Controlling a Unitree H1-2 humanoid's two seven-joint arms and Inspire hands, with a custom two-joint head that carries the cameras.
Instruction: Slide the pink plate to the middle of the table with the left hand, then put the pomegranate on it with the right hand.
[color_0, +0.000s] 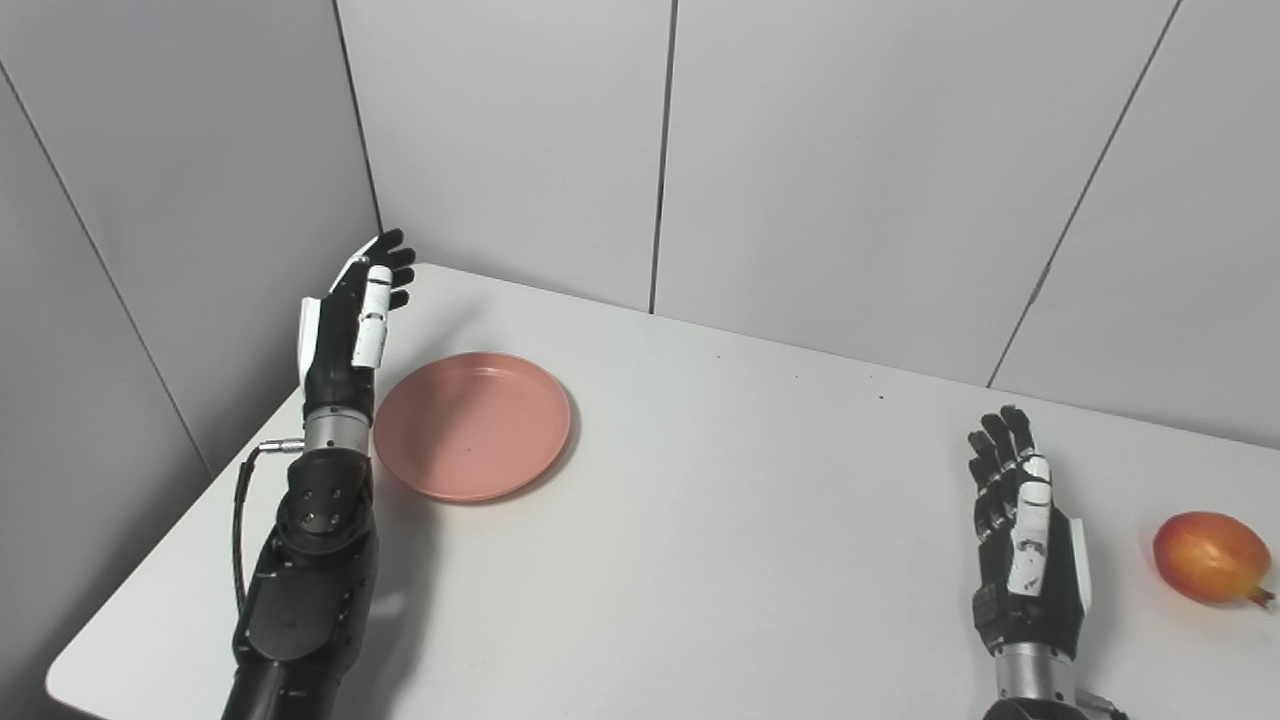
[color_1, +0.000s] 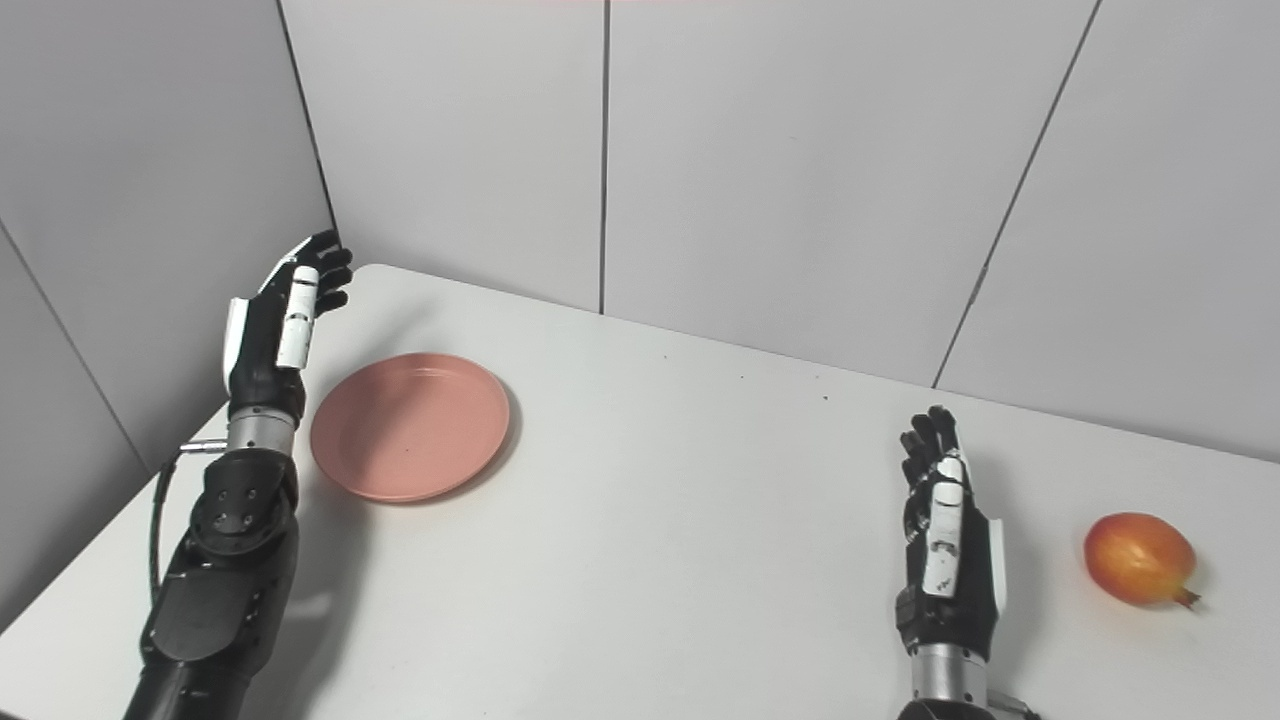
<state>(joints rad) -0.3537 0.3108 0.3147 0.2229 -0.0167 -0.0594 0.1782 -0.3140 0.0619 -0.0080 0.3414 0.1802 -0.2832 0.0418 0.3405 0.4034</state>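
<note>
Lying beside left hand (color_0: 355, 320): pink plate (color_0: 472, 425)

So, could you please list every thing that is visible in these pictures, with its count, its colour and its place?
plate: one, pink, empty, flat on the left part of the table, beside the left hand.
pomegranate: one, red and yellow, on the table near its right edge, to the right of the right hand, not touching it.
table: one, white, fills the lower part of both views.
wall panels: several, light grey, behind and to the left of the table.
left hand: one, black and white, open, raised just left of the plate, holding nothing.
right hand: one, black and white, open, fingers up, above the right part of the table, holding nothing.
</note>
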